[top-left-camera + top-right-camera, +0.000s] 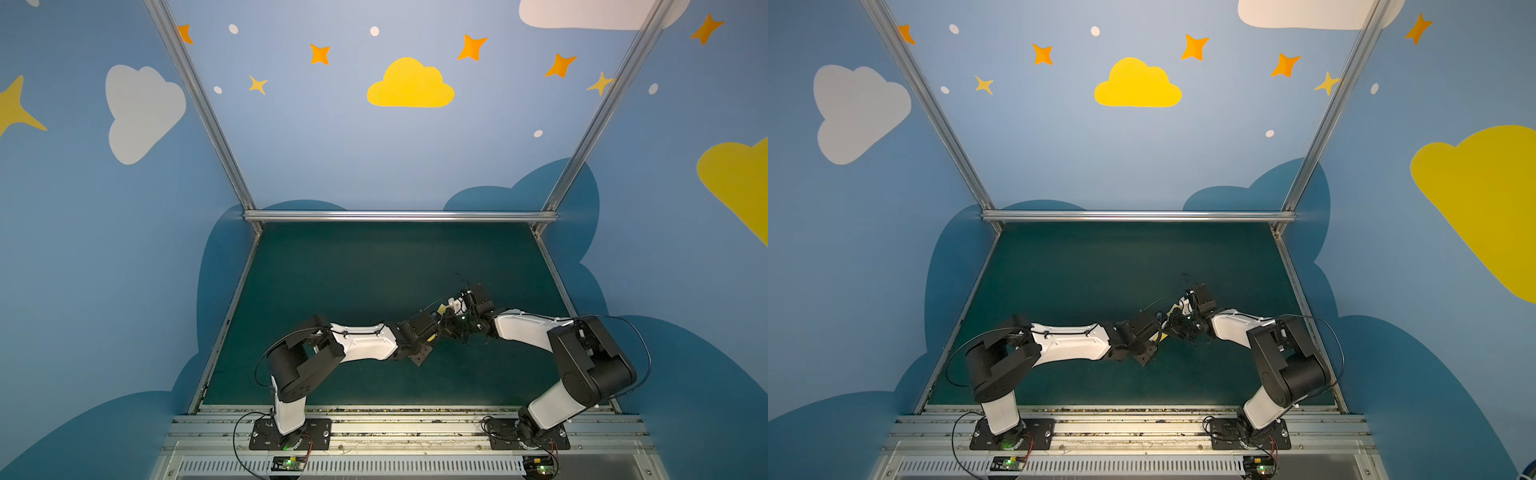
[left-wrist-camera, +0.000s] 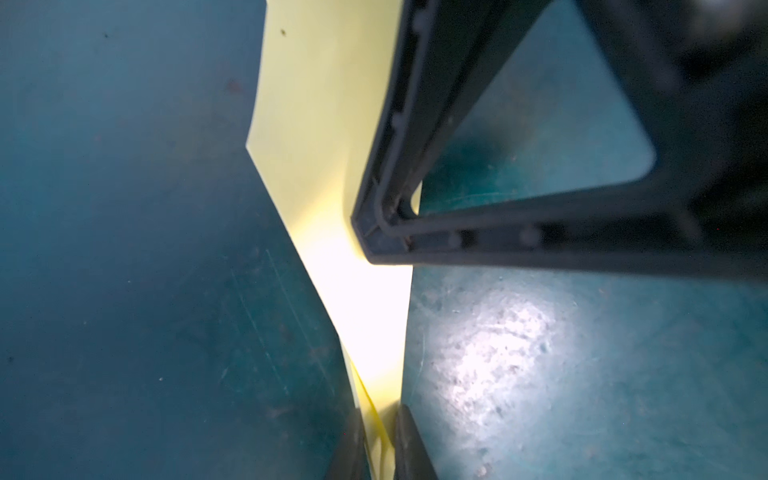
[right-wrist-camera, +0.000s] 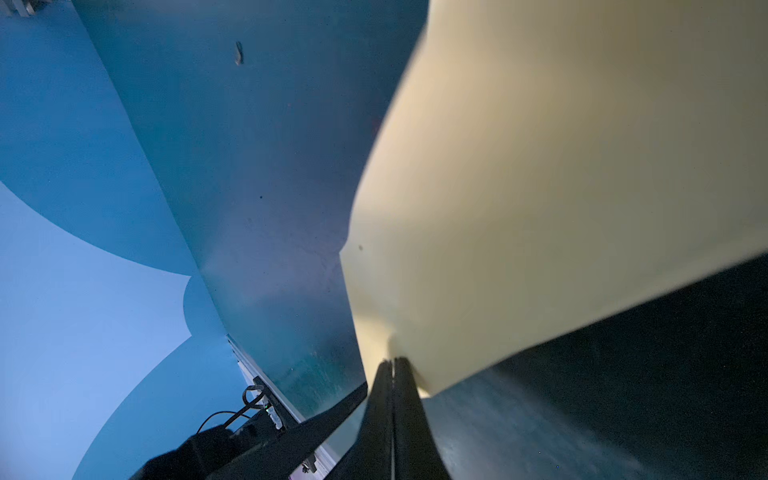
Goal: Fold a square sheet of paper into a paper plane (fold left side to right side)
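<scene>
The yellow paper (image 2: 332, 166) hangs between the two pincers, right of the worktop's (image 1: 374, 270) middle. The left pincer (image 2: 379, 415) is nipped narrowly onto one end, and the right pincer (image 3: 392, 361) is clamped tight on the other.

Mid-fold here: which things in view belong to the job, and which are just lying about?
In the job: yellow paper, pinched by left gripper and right gripper.
Just there: green mat, painted yellow cloud, orange stars.

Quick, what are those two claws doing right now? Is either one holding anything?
Left gripper: closed on the folded yellow paper.
Right gripper: closed, pinching the same paper.
</scene>
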Robot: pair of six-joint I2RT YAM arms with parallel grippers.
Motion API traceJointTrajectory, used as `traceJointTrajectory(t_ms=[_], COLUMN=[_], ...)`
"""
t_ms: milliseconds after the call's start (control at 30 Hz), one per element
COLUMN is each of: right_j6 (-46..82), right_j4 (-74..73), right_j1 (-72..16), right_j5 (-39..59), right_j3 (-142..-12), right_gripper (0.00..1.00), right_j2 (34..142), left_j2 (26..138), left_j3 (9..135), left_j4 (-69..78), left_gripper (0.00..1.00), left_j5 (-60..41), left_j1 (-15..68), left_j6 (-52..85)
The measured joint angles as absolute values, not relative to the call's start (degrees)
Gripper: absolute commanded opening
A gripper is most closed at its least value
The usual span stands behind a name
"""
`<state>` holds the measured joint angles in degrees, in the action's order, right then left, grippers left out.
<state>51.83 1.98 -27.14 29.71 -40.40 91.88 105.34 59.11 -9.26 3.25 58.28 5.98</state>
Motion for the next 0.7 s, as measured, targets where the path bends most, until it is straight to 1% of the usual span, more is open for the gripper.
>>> traceJointTrajectory(t_ms=[700], right_j6=[54.85], right_j4=[-0.08], right_j1=[-28.97], right_j5=[29.58], right_j3=[-38.96], right_gripper=[0.05], right_j2=[89.27], left_j2=[105.19], left_j3=[58.98], left_j4=[-9.30], left_gripper=[0.16], left_j5=[2.37], left_j1=[58.06], left_j6=[6.48])
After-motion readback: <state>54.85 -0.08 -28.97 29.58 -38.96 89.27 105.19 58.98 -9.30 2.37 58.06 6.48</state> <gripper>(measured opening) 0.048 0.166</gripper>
